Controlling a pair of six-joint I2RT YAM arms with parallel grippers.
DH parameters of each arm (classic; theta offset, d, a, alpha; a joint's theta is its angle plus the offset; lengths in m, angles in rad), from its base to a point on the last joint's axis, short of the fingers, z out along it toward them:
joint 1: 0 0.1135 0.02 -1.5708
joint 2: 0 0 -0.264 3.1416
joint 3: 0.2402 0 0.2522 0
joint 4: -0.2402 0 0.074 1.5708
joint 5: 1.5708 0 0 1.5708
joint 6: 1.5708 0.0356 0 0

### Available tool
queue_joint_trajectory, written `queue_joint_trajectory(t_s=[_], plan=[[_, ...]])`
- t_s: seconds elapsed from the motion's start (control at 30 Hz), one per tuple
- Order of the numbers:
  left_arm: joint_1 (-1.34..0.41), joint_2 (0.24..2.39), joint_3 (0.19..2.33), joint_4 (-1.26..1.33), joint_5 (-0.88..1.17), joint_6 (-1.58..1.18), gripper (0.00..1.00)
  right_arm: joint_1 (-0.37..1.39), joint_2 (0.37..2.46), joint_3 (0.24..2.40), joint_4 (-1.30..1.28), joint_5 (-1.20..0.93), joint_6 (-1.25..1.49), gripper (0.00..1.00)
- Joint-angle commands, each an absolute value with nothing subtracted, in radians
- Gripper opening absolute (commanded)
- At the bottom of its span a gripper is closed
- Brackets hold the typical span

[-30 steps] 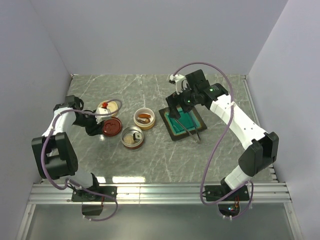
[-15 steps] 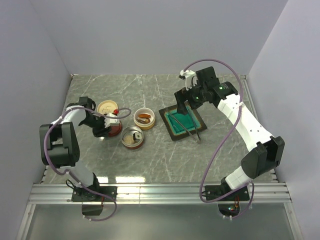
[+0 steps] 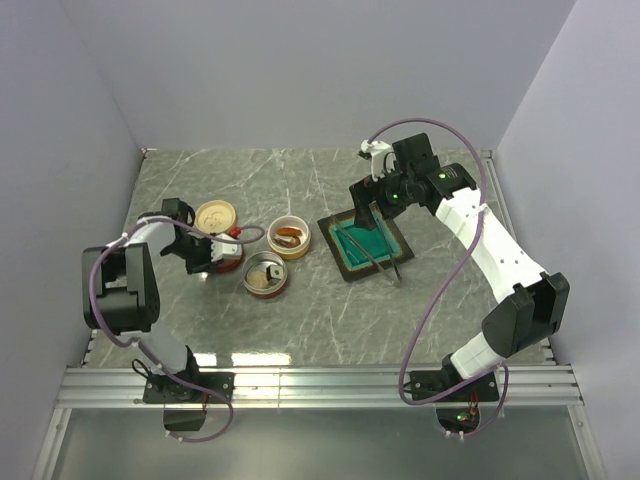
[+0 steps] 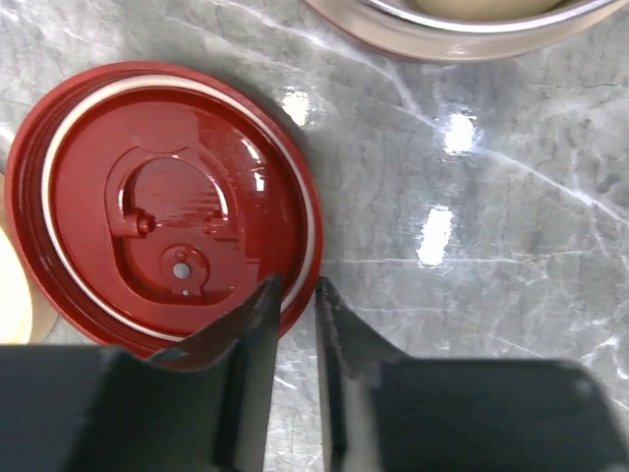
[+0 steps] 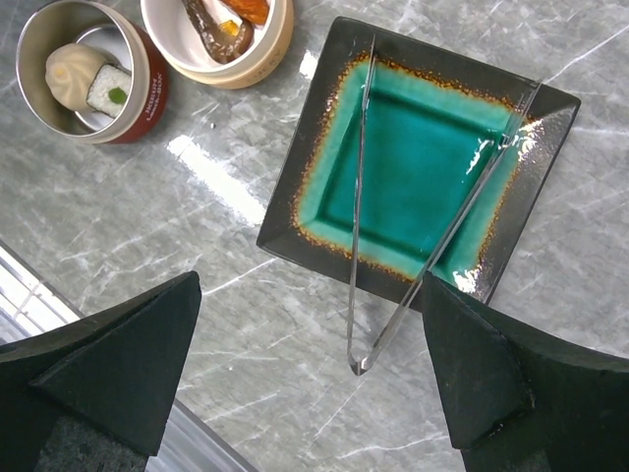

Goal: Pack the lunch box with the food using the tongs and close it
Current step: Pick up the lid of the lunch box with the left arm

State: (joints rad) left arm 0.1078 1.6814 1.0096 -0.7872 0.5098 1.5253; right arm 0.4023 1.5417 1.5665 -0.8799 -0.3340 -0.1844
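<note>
- The left gripper (image 4: 292,300) sits far to the left of the teal tray (image 5: 292,182), low over the marble table (image 3: 330,320). Its fingers are drawn close together on either side of the rim of the red lid (image 4: 162,211). I cannot tell whether they actually pinch it.
- The red lid lies flat on the table with its inner side up, well left of the tray.
- A cream round disc (image 3: 215,214) lies just behind the red lid, equally far from the tray.
- The steel-lined cup (image 5: 147,84) stands left of the tray, nearer the arm bases. It holds the pale round piece (image 5: 74,67) and the white cube (image 5: 106,88), which touch each other.
- The cream bowl (image 5: 257,61) stands just left of the tray's far corner. The dark brown lump (image 5: 211,25) and the orange-red oblong (image 5: 254,8) lie inside it.
- The tongs (image 5: 358,246) rest across the tray. Their two arms spread over the teal centre, and the joined end pokes past the tray's near rim onto the table.
- The right gripper (image 5: 310,290) hangs above the tray with its fingers spread wide and nothing between them.
</note>
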Motion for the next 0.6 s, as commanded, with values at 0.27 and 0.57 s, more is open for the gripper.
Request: queue_joint_trajectory(t_s=[0.27,0.57], plan=[[0.098,1.649,0.925,-0.752,0.373,1.554,0.05,0.394,1.539,1.598,-0.882,-0.360,-0.189,1.00],[0.078,1.667,0.937,-0.759,0.348,1.460,0.00,0.393,1.537,1.597,-0.879,-0.370,-0.190,1.00]])
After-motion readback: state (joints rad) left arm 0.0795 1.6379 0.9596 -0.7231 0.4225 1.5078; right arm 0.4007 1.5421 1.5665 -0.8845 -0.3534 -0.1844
